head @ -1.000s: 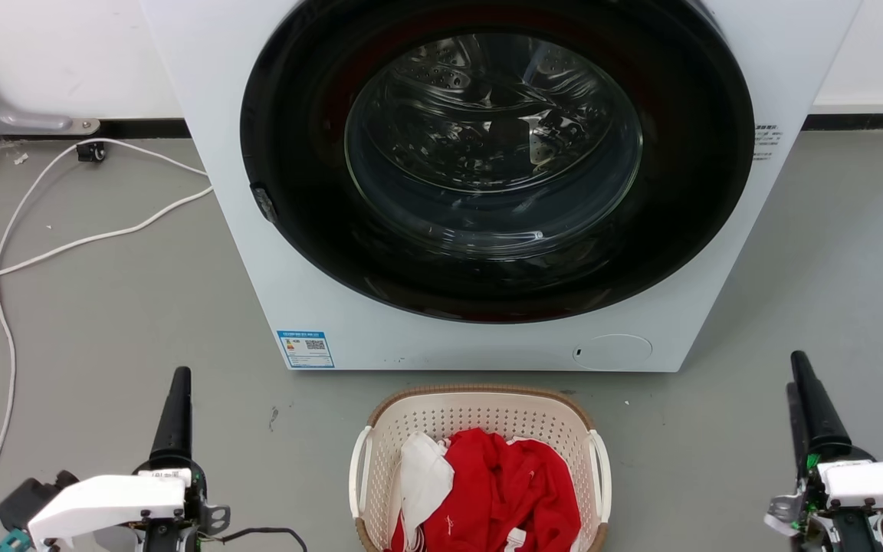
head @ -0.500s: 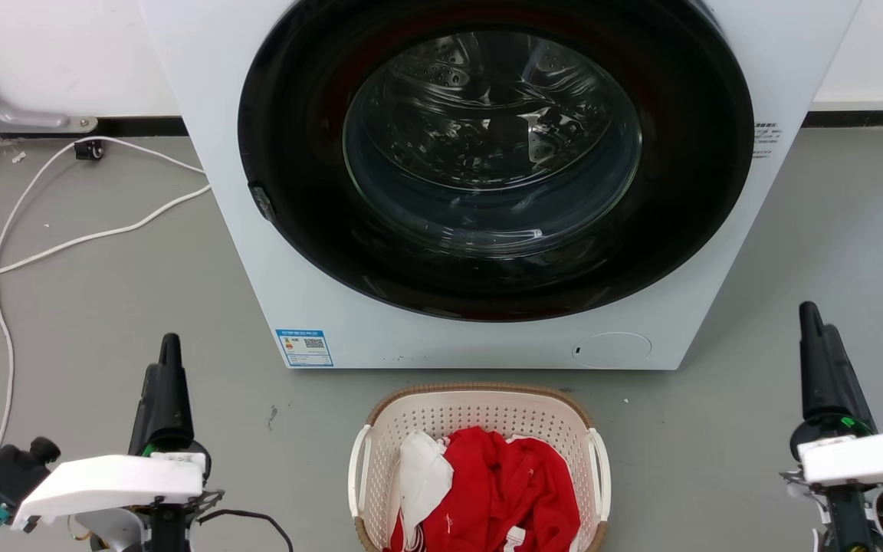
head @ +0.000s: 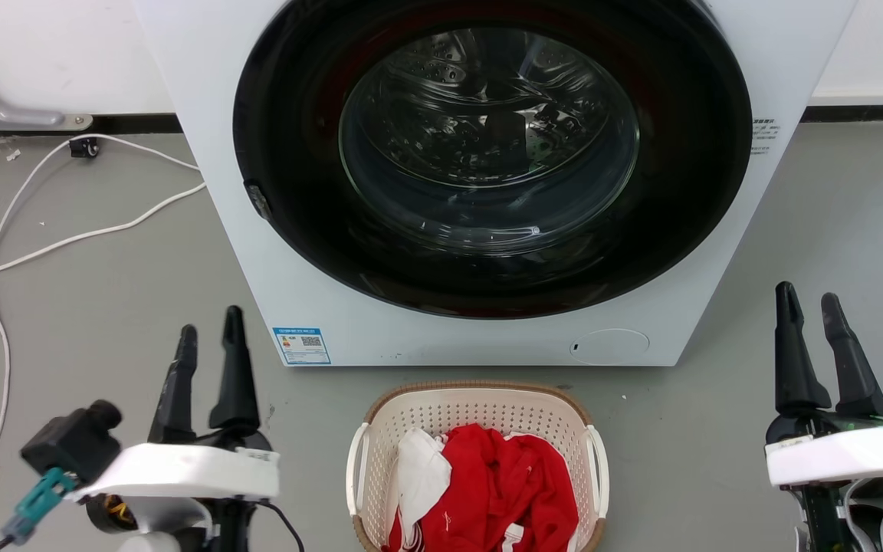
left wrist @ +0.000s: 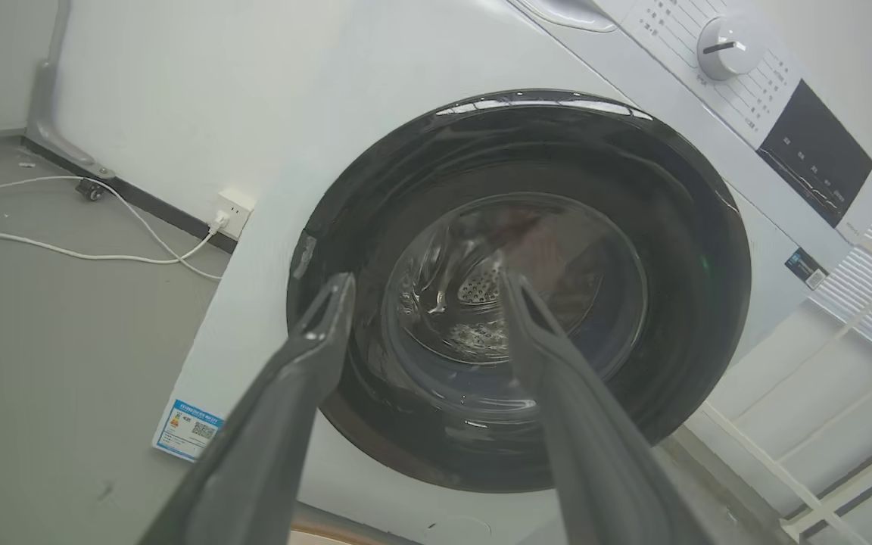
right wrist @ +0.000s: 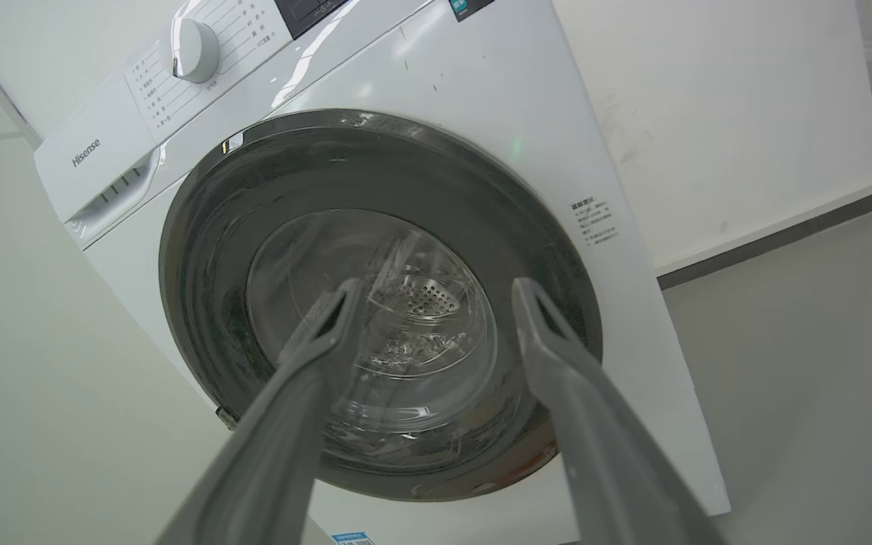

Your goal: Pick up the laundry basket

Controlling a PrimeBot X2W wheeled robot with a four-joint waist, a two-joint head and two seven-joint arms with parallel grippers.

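Observation:
The laundry basket [head: 480,410] sits on the grey floor at the bottom centre of the head view, cream and perforated with a brown rim and white side handles. Red and white clothes [head: 495,491] lie inside it. My left gripper [head: 210,326] hovers open to the basket's left, fingers pointing up the view. My right gripper [head: 808,299] stands open well to the basket's right. Neither touches the basket. In the left wrist view the left gripper [left wrist: 425,281] points at the washer door, and a sliver of the basket rim [left wrist: 330,530] peeks in at the bottom edge. The right gripper [right wrist: 436,286] also faces the door.
A white washing machine [head: 257,253] with a shut dark round door [head: 487,153] stands just behind the basket. White cables [head: 66,238] trail over the floor at the left, running to a wall socket [left wrist: 233,212]. Bare grey floor lies on both sides of the basket.
Both grippers have risen up the view and turned, their open fingers now showing apart. The left one has shifted right toward the basket. The camera has tilted slightly; the basket stays put.

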